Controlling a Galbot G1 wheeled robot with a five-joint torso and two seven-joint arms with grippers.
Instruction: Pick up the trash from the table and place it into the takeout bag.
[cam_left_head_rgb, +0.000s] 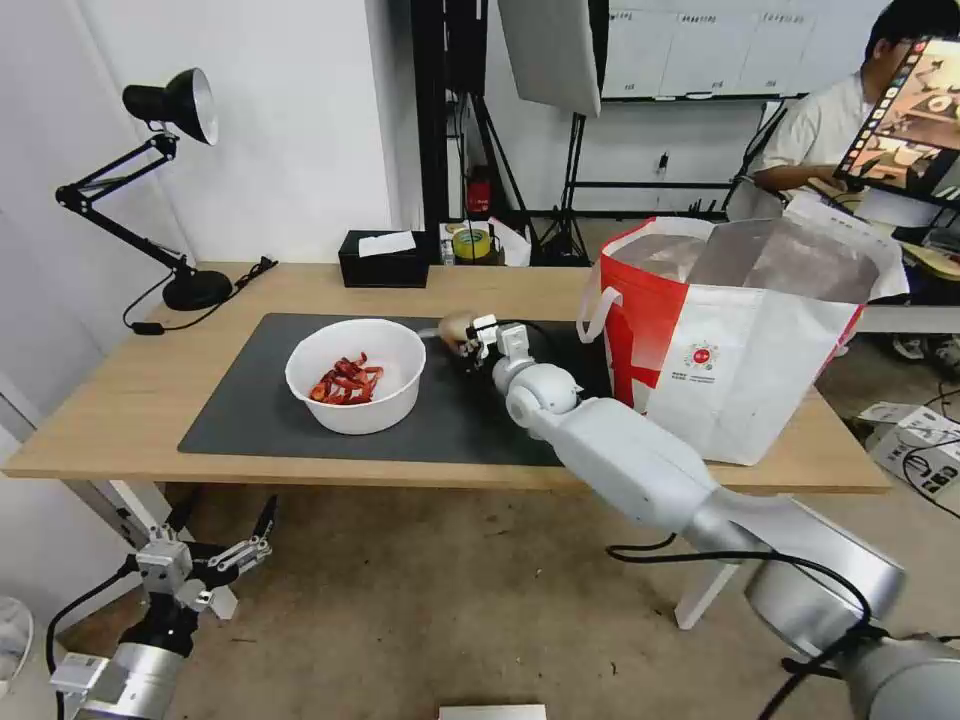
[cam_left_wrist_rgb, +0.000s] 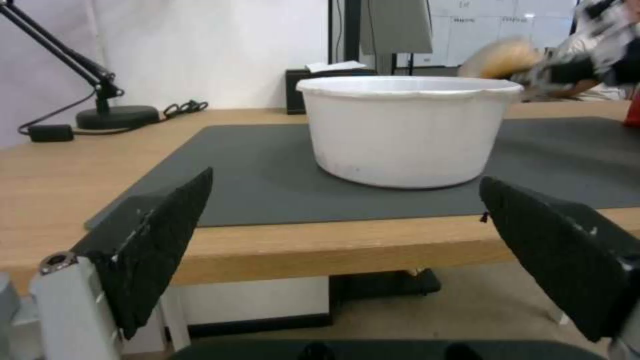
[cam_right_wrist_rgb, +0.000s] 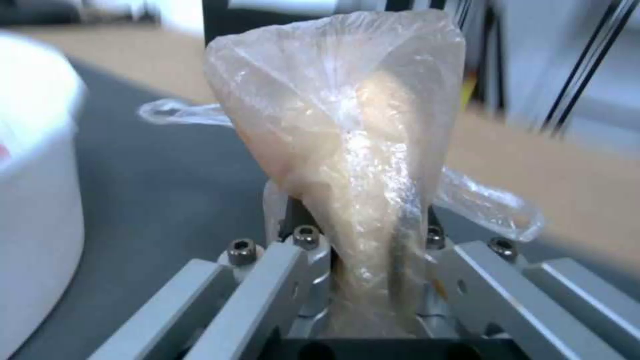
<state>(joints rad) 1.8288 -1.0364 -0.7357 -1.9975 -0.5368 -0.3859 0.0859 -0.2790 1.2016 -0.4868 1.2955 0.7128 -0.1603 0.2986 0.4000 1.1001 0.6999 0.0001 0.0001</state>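
Note:
A white round bowl (cam_left_head_rgb: 356, 375) of red crayfish shells stands on the dark mat (cam_left_head_rgb: 250, 400) of the light-wood table (cam_left_head_rgb: 130, 390); the left wrist view has the bowl (cam_left_wrist_rgb: 408, 130) straight ahead. My right gripper (cam_left_head_rgb: 468, 340) hovers just right of the bowl, shut on a small beige-filled plastic bag (cam_left_head_rgb: 456, 326). That bag (cam_right_wrist_rgb: 347, 150) stands pinched between its fingers. The white-and-red takeout bag (cam_left_head_rgb: 740, 340) stands open on the table's right end. My left gripper (cam_left_head_rgb: 225, 540) hangs open below the table's front edge, its black pads (cam_left_wrist_rgb: 160, 235) wide apart.
A black tissue box (cam_left_head_rgb: 384, 258) and a tape roll (cam_left_head_rgb: 471, 242) sit at the table's back edge. A black desk lamp (cam_left_head_rgb: 165, 180) stands at the back left with its cable on the tabletop. A person sits behind the takeout bag.

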